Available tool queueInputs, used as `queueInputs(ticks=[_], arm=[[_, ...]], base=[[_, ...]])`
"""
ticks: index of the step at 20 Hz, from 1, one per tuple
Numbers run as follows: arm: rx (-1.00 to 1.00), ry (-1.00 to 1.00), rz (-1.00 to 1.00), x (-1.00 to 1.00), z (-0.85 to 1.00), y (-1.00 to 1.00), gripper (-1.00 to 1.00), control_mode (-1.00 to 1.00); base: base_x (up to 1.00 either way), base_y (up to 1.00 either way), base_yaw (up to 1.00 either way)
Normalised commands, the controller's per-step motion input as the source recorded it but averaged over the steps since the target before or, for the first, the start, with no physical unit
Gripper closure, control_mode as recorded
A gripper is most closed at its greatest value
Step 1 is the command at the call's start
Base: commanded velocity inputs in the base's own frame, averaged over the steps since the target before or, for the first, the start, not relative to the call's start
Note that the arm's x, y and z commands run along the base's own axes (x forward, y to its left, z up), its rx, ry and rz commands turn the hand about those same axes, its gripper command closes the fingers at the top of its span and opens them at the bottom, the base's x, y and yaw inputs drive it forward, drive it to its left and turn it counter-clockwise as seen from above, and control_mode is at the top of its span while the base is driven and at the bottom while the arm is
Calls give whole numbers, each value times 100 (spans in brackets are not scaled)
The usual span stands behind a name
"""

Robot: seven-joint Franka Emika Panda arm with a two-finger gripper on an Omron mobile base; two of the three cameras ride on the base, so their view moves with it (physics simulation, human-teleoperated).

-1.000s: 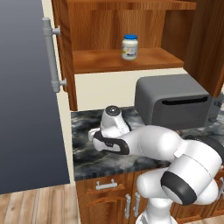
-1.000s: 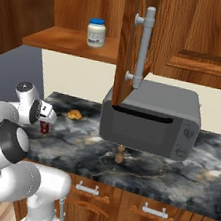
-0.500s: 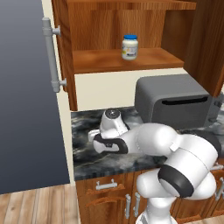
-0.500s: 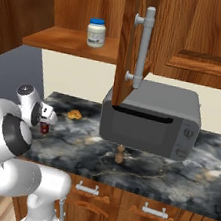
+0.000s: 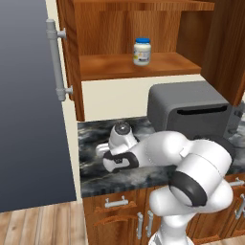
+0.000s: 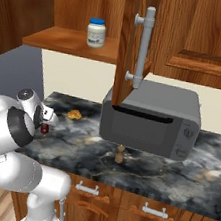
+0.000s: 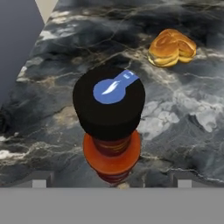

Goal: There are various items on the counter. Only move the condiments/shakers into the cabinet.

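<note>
Gripper [image 7: 112,186] poised directly above dark-red sauce bottle with black cap [image 7: 110,124], jaws spread wide, nothing held; bottle upright on dark marbled table [image 7: 183,131], likely lined up for grasp. Blue-lidded white jar [image 5: 141,51] sits on reddish-brown wooden cabinet shelf [image 5: 110,67].

The surface [image 7: 183,127] is polished dark marbled stone with pale veins and a soft sheen. The sauce bottle [image 7: 112,153] has a glossy red body under a matt black cap [image 7: 109,109] marked in blue. The food lump [image 7: 171,47] looks smooth and orange-tan, faintly shiny. The cabinet [image 5: 119,64] and drawers [image 6: 132,209] are reddish-brown wood with visible grain and satin-silver metal handles. The toaster oven [image 6: 151,120] is matt grey. The jar [image 5: 142,51] looks like smooth white plastic with a blue lid.
</note>
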Motion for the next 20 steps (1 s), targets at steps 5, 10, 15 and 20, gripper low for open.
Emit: queueInputs(ticks=[5, 10, 15, 20], arm=[[0, -4, 0, 5, -3, 2, -100, -100], [0, -3, 0, 11, 0, 1, -100, -100], [0, -2, 0, 12, 0, 0, -100, -100], [0, -1, 0, 4, -1, 2, -100, -100]], base=[[0, 0, 0], [0, 0, 0], [0, 0, 0], [0, 0, 0]])
